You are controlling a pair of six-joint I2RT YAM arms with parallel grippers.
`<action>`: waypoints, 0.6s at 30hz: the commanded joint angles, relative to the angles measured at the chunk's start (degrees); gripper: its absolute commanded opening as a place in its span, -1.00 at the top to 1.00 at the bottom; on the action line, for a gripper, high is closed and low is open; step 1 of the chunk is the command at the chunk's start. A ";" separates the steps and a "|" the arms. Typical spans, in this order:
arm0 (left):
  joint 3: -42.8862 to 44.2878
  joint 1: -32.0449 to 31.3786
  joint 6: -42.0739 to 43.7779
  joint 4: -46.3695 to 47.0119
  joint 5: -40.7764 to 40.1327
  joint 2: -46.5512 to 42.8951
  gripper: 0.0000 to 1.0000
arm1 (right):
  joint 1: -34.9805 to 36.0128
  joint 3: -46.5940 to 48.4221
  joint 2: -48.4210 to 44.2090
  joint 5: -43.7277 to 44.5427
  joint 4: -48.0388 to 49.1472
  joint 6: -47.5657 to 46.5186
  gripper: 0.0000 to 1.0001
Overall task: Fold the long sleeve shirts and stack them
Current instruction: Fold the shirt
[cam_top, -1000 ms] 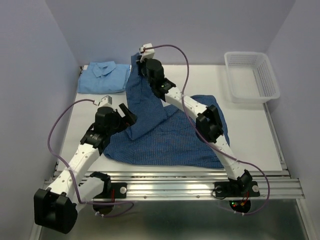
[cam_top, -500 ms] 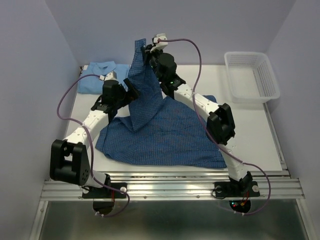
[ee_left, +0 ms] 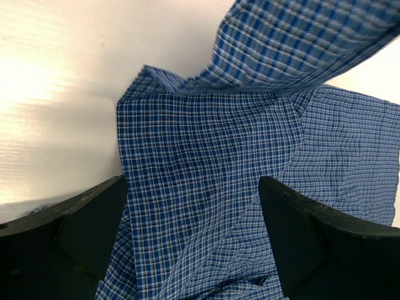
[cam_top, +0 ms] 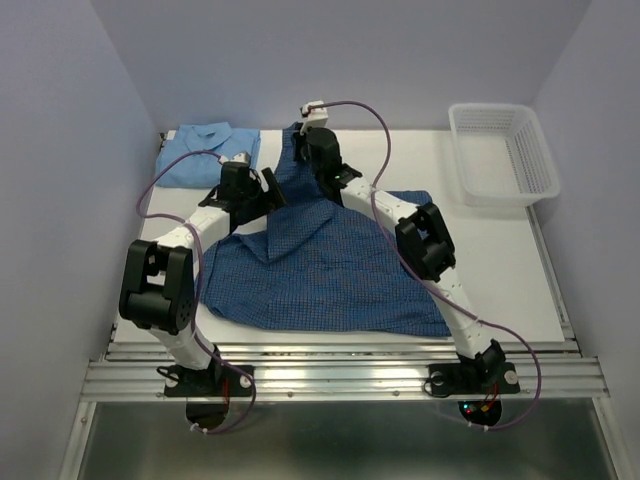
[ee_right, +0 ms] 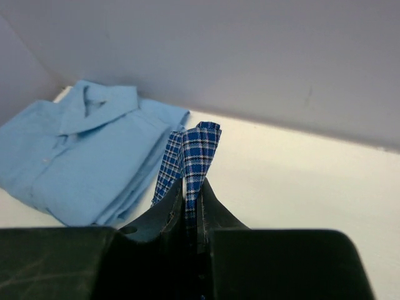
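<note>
The dark blue check shirt (cam_top: 330, 270) lies spread over the middle of the table, with one part drawn up toward the back. My right gripper (cam_top: 300, 142) is shut on that part's edge, well above the table near the back wall; the right wrist view shows the check cloth (ee_right: 199, 147) pinched in the gripper (ee_right: 191, 187). The light sky blue shirt (cam_top: 205, 152) lies folded at the back left, also in the right wrist view (ee_right: 81, 150). My left gripper (cam_top: 267, 190) is open just above the check shirt (ee_left: 200, 187), its fingers (ee_left: 81, 231) wide apart with cloth below them.
A white mesh basket (cam_top: 503, 150) stands at the back right. White table surface (cam_top: 500, 260) shows to the right of the check shirt. Purple walls close the back and both sides.
My right gripper has come down from high above the table to near the back edge, lowering the held cloth. My left arm has reached further back and right, over the shirt.
</note>
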 commanded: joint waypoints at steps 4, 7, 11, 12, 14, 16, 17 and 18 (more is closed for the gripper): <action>3.63 0.43 4.17 -1.03 -3.65 3.96 -0.97 | -4.31 4.07 4.29 -0.02 -2.27 7.00 0.86; 7.23 0.43 6.97 -1.21 -3.49 8.53 -0.97 | -4.83 5.03 5.60 -0.56 -2.27 6.67 0.32; 12.16 0.43 8.92 -4.19 -5.14 12.94 -0.97 | -4.84 5.39 5.34 0.32 -3.93 4.82 -1.00; 12.78 0.43 9.62 -4.98 -6.02 13.64 -0.97 | -4.84 4.95 4.91 1.62 -4.55 4.47 -1.00; 14.62 0.43 10.67 -6.03 -6.38 16.26 -0.90 | -5.89 3.11 2.81 2.69 -6.92 4.38 -1.00; 15.86 0.43 10.94 -6.74 -7.25 16.89 -0.84 | -6.59 1.97 0.35 2.95 -8.50 4.90 -1.00; 16.99 0.43 11.73 -7.01 -8.13 18.38 -0.77 | -6.59 -1.09 -1.23 3.22 -10.43 6.21 -1.00; 17.61 0.43 11.91 -8.23 -11.97 19.18 -0.72 | -7.12 -3.90 -5.95 3.31 -10.36 6.48 -1.00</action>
